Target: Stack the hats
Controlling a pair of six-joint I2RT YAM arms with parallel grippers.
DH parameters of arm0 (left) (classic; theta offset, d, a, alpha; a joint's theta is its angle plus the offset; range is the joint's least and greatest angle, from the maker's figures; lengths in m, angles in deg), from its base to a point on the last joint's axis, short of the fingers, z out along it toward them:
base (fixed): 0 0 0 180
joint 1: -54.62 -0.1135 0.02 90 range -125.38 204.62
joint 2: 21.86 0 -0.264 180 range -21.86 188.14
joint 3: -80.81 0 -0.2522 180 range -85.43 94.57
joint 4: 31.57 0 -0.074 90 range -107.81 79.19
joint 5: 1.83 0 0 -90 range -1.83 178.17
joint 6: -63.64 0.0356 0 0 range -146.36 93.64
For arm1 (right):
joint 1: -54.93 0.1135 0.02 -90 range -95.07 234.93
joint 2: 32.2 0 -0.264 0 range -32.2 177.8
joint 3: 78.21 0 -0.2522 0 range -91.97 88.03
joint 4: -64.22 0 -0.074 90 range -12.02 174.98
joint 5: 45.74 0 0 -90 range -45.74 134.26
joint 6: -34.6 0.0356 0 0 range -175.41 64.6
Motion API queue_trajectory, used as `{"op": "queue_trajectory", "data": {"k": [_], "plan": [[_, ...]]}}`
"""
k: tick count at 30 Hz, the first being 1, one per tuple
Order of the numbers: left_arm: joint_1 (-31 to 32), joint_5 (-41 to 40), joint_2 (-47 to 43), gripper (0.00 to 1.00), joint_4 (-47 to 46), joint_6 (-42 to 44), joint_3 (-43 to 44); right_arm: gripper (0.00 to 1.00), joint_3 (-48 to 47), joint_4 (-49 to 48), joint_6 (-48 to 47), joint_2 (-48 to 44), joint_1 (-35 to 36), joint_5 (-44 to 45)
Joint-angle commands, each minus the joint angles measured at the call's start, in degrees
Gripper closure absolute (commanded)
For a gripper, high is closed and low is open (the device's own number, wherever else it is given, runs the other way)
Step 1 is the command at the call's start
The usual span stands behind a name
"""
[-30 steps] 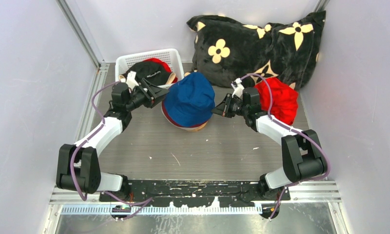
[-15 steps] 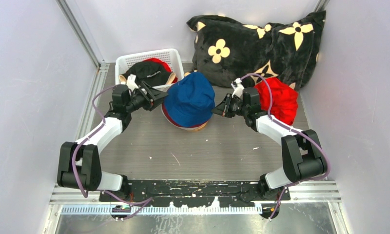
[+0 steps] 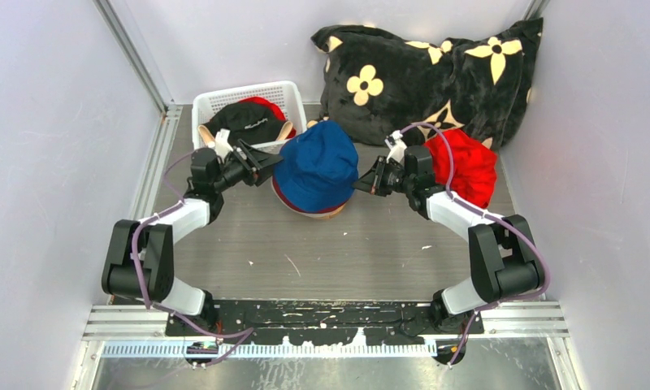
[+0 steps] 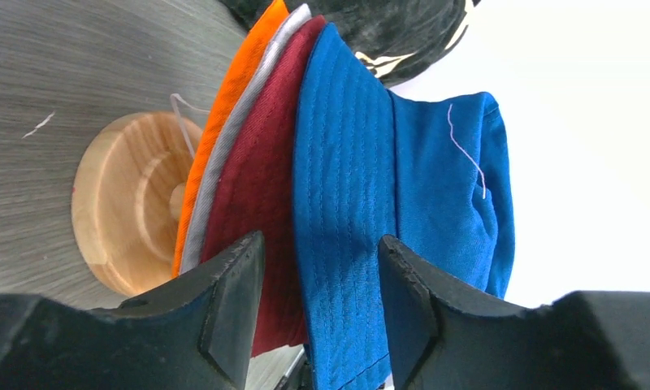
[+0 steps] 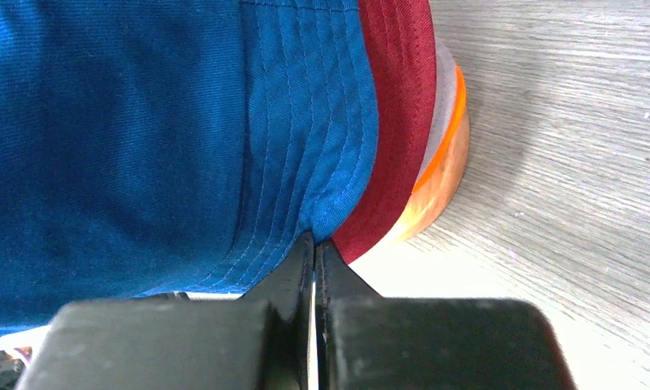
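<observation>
Wooden stand [image 4: 123,213] mostly hidden beneath the blue hat [image 3: 318,166]; orange hat [image 4: 227,114] and grey hat [image 5: 442,77] show only brim edges.

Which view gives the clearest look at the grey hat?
Left wrist: the grey hat shows its brim edge as a long strip between the orange hat and the dark red hat. The right wrist shows only a short pale sliver of it; in the top external view only a thin pale strip of it shows.

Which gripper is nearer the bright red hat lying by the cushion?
Right. The right gripper sits at the blue hat's brim on the side facing the bright red hat; the left gripper is at the opposite side, farther off.
</observation>
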Motion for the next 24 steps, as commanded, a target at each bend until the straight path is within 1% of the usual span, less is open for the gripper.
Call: {"op": "queue_trajectory", "data": {"k": [1, 3, 5, 7, 8, 11, 15, 19, 24], "plan": [[-0.26, 3.0, 2.91, 0.5, -16.86, -7.34, -1.99, 0.99, -1.79, -1.42, -1.4, 0.2, 0.29, 0.69], [-0.25, 2.82, 5.1, 0.61, -23.77, -10.86, -3.05, 0.99, -1.82, -1.43, -1.35, 0.26, 0.27, 0.69], [-0.34, 2.46, 6.9, 0.78, -29.13, -13.5, -3.98, 0.99, -1.97, -1.5, -1.33, 0.28, 0.32, 0.78], [-0.5, 1.76, 8.39, 0.97, -33.2, -15.42, -4.84, 0.99, -2.03, -1.6, -1.37, 0.37, 0.34, 0.92], [-0.66, 1.57, 8.85, 1.0, -33.96, -15.83, -5.15, 0.99, -2.13, -1.61, -1.39, 0.45, 0.28, 1.04], [-1.59, 0.35, 9.51, 1.0, -32.51, -14.76, -6.45, 0.99, -2.69, -1.29, -1.68, 1.08, 0.31, 1.72], [-3.4, -0.72, 10.32, 1.0, -28.8, -10.36, -8.41, 0.99, -3.25, -1.31, -1.96, 3.11, 0.25, 2.99], [-4.32, -0.96, 11.59, 1.0, -26.79, -7.77, -9.8, 0.99, -3.21, -2.08, -1.71, 5.24, 0.31, 3.03], [-4.88, -0.69, 14.1, 1.0, -28.78, -7.87, -10.33, 0.99, -2.75, -2.9, -1.58, 5.41, 0.23, 2.98]]}}
